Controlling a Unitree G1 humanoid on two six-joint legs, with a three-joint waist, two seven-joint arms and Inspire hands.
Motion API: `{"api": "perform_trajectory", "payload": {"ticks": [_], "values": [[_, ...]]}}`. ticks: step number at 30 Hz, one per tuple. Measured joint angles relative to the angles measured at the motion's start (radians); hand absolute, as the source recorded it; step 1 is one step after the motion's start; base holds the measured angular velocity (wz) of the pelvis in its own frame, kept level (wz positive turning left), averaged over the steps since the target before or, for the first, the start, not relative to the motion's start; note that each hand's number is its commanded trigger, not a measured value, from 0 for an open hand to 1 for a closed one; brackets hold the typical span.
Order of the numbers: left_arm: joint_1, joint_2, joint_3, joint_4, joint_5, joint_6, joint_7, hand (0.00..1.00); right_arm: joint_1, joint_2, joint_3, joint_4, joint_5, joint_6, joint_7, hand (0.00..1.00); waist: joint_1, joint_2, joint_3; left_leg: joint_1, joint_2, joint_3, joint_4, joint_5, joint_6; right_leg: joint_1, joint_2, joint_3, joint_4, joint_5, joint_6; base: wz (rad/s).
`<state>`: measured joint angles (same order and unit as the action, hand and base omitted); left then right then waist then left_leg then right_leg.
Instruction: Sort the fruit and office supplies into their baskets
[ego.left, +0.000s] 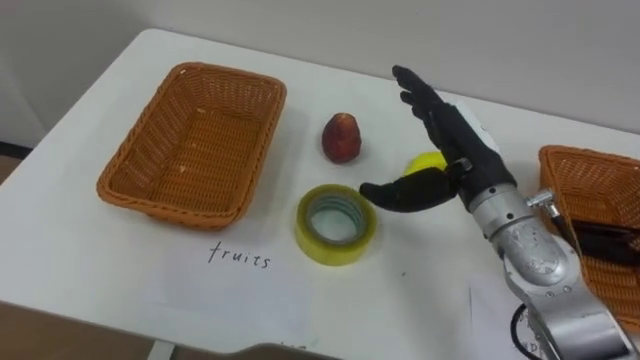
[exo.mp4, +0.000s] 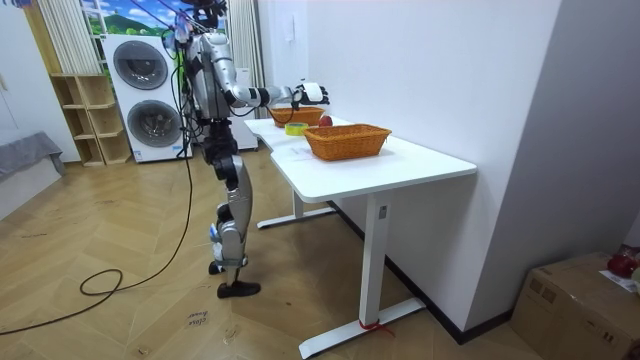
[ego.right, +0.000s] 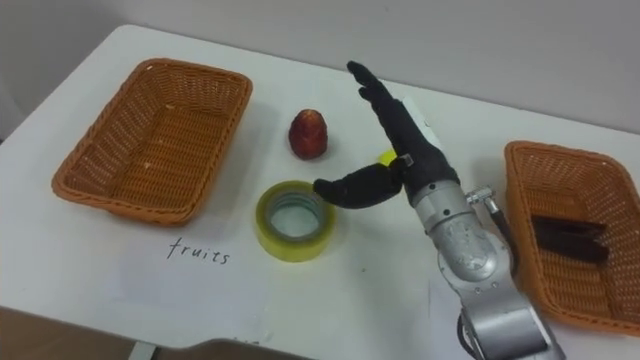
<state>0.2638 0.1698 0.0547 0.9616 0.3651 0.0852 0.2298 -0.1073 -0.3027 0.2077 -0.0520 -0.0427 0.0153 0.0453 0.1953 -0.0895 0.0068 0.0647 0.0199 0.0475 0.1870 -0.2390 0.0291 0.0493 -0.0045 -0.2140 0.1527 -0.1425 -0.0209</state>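
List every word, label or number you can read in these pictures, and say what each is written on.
"fruits": handwritten on the white sheet lying on the table in front of the left basket.
Nothing can be read on the yellow tape roll, and no other writing can be made out.

One word can be read: "fruits" (ego.left: 239, 256), handwritten in dark ink on a white paper sheet (ego.left: 250, 300) that is laid flat on the white table (ego.left: 80, 260), just in front of the near rim of the left wicker basket (ego.left: 165, 206)
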Motion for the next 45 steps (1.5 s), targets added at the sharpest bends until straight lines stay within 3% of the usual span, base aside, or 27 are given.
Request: {"api": "perform_trajectory", "payload": {"ticks": [11, 28, 32, 45], "values": [[0.002, -0.001, -0.002, 0.000, 0.000, 0.002, 0.003, 0.00, 0.000, 0.008, 0.013, 0.044, 0.000, 0.000, 0.000, 0.00, 0.003, -0.005, -0.0035, -0.001, -0.003, -0.024, 0.003, 0.001, 0.001, 0.007, -0.004, -0.020, -0.002, 0.000, 0.000, 0.05], [-0.012, -0.006, -0.003, 0.020, 0.000, 0.002, 0.001, 0.00, -0.038, 0.035, 0.047, 0.154, -0.005, 0.000, 0.001, 0.00, 0.004, -0.001, 0.0069, -0.006, -0.011, -0.032, -0.004, 0.002, 0.002, 0.003, -0.005, -0.032, -0.002, 0.000, 0.001, 0.01], [-0.018, -0.006, -0.021, 0.020, 0.000, 0.004, -0.004, 0.00, -0.038, 0.058, 0.047, 0.163, -0.038, 0.000, 0.001, 0.00, 0.004, 0.005, 0.0103, -0.007, -0.011, -0.032, -0.002, 0.002, 0.003, 0.002, -0.006, -0.031, -0.002, 0.000, 0.001, 0.00], [-0.022, -0.022, -0.038, 0.009, 0.000, 0.022, -0.009, 0.00, -0.038, 0.073, 0.098, 0.213, -0.068, 0.001, 0.001, 0.00, 0.004, 0.024, 0.0023, -0.008, -0.012, -0.033, 0.002, 0.004, 0.005, 0.004, -0.012, -0.033, -0.003, 0.000, 0.003, 0.00]]}}
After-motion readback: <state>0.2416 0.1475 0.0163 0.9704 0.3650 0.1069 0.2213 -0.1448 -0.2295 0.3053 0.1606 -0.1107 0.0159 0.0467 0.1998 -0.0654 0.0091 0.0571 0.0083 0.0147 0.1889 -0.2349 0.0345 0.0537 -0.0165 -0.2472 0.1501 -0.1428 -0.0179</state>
